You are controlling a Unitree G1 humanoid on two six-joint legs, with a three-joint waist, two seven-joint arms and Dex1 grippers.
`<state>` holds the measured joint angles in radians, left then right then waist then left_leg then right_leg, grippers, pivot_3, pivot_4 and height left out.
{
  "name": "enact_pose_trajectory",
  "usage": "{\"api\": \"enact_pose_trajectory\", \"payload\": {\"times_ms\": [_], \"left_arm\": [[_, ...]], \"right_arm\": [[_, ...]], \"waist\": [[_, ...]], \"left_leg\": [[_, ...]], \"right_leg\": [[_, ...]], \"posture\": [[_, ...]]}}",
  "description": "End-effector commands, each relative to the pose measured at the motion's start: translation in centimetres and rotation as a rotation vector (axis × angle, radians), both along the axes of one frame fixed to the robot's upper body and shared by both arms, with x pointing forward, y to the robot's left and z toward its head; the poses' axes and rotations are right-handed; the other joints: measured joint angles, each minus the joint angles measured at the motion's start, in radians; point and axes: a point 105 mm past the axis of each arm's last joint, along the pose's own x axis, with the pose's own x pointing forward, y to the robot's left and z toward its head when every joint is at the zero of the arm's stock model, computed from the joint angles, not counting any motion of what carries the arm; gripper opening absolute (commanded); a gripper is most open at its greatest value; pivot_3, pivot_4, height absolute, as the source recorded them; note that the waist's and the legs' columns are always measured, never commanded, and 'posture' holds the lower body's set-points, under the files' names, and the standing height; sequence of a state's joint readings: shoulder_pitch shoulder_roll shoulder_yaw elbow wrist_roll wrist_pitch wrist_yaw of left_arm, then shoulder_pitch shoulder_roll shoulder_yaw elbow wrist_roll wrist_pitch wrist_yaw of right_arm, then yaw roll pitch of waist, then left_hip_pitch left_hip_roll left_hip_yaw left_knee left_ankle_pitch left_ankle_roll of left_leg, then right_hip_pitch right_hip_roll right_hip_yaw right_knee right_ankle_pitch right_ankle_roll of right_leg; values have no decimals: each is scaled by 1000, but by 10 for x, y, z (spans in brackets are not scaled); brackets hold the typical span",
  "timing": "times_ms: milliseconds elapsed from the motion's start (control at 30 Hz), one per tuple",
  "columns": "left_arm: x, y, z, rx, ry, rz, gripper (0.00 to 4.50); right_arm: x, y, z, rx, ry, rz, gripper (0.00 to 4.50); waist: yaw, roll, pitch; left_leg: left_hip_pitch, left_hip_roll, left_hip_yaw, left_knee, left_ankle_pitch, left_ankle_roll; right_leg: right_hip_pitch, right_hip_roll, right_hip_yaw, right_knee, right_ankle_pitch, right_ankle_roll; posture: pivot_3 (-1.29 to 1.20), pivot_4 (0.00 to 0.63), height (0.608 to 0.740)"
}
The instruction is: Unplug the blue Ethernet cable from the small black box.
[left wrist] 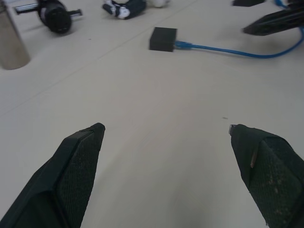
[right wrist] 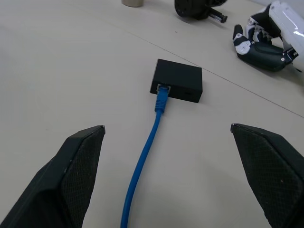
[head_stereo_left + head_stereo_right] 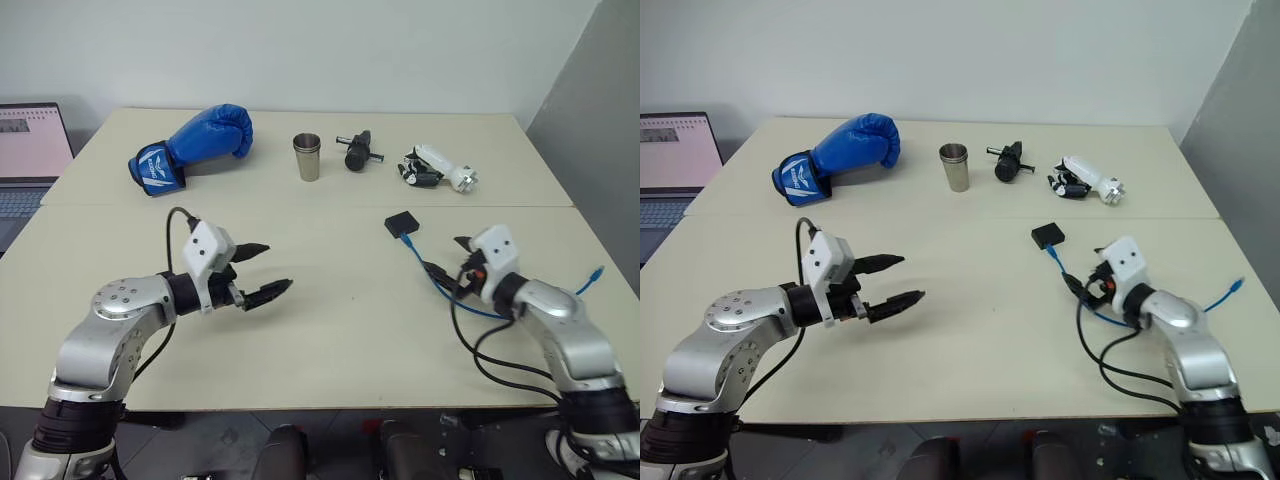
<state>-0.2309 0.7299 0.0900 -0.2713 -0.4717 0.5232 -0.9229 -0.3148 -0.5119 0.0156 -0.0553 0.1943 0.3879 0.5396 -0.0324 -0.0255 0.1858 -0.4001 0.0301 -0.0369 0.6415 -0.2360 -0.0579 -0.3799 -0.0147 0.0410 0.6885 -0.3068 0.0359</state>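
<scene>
— Where is the small black box (image 2: 178, 81) seen, and is anything plugged into it?

— Still plugged in, the blue Ethernet cable (image 2: 145, 161) is pictured with its plug seated in the port on the box's near side. The box is shown lying flat on the beige table (image 3: 340, 330), right of centre, just in front of the seam between the two tabletops. From the port the cord is run back toward the right gripper (image 3: 462, 255) and on beneath the right arm; its free plug is seen near the table's right edge.

— How are the grippers held?

— Both are seen with fingers spread wide and nothing grasped. The right gripper is pointed at the box, the cable running between its fingers in the right wrist view. The left gripper (image 3: 262, 270) is held above bare table left of centre, well apart from the box.

— What else is laid out?

— Along the far side, a blue boxing glove (image 3: 195, 146), a metal cup (image 3: 307, 157), a black cylindrical tool (image 3: 357, 152) and a white-and-black gadget (image 3: 437, 168) are shown. A laptop (image 3: 30, 160) is seen at the left.
</scene>
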Motion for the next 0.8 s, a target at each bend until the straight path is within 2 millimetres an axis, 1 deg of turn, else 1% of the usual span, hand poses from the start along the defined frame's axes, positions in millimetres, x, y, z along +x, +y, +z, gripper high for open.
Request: {"api": "enact_pose_trajectory", "payload": {"times_ms": [33, 133, 267, 433, 467, 533, 567, 600, 633, 667, 733, 800], "left_arm": [[-4, -11, 14, 6, -45, -78, 4470], [-2, -15, 14, 14, -54, -99, 4470], [-1, -15, 12, 20, -55, -103, 4470], [-3, -13, 9, 24, -56, -100, 4470], [-3, -12, 9, 25, -55, -97, 4500], [-3, -11, 8, 26, -54, -93, 4500], [-3, -10, 7, 25, -54, -91, 4500], [-3, -10, 7, 26, -54, -90, 4500], [-3, -10, 7, 26, -54, -90, 4500], [-3, -10, 6, 27, -54, -89, 4500], [-3, -9, 5, 25, -51, -86, 4500], [-2, -8, 4, 22, -45, -84, 4500]], "right_arm": [[18, 15, -3, -16, -39, -20, 4500], [33, 28, -12, -12, -40, -46, 4500], [46, 30, -20, -23, -41, -83, 4500], [54, 29, -27, 0, -21, -104, 4500], [55, 29, -28, 15, -10, -113, 4134], [57, 27, -29, 42, 15, -134, 3827], [57, 27, -29, 58, 27, -139, 3516], [57, 26, -29, 69, 38, -145, 3406], [57, 26, -29, 76, 44, -148, 3088], [56, 25, -29, 81, 50, -150, 2911], [56, 24, -30, 79, 65, -154, 2328], [55, 22, -31, 62, 73, -157, 1887]], "waist": [[0, 0, 0], [0, 0, 0], [0, 0, 0], [-1, 0, 0], [-1, 0, 0], [-1, 0, 0], [-1, 0, 0], [-1, 0, 0], [-1, 0, 0], [0, 0, 0], [1, 0, 0], [2, 0, 0]], "left_leg": [[0, 0, 0, 0, 0, 0], [0, 0, 0, 0, 0, 0], [0, 0, 1, 0, 0, 0], [0, 0, 1, 0, 0, 0], [0, 0, 1, 0, 0, 0], [0, 0, 1, 0, 0, 0], [0, 0, 1, 0, 0, 0], [0, 0, 1, 0, 0, 0], [0, 0, 1, 1, 0, 0], [0, 0, 0, 1, 0, 0], [0, 0, 0, 1, 0, 0], [0, 0, 0, 1, 0, 0]], "right_leg": [[0, 0, 0, 0, 0, 0], [0, 0, 0, 0, 0, 0], [-1, 0, 0, 0, 0, 0], [0, 0, 0, 0, 0, 0], [0, 0, 0, 1, 0, 0], [0, 0, 0, 1, 0, 0], [0, 0, 0, 2, 0, 0], [0, 0, 0, 2, 0, 0], [0, 0, 0, 2, 0, 0], [0, 0, 0, 2, 0, 0], [0, 0, 0, 2, 0, 0], [0, 0, 0, 2, 0, 0]], "posture": [[0, 150, 740], [0, 150, 740], [0, 150, 740], [0, 150, 740], [0, 150, 740], [0, 150, 740], [0, 150, 740], [0, 150, 740], [0, 150, 740], [0, 150, 740], [0, 150, 740], [0, 150, 740]]}}
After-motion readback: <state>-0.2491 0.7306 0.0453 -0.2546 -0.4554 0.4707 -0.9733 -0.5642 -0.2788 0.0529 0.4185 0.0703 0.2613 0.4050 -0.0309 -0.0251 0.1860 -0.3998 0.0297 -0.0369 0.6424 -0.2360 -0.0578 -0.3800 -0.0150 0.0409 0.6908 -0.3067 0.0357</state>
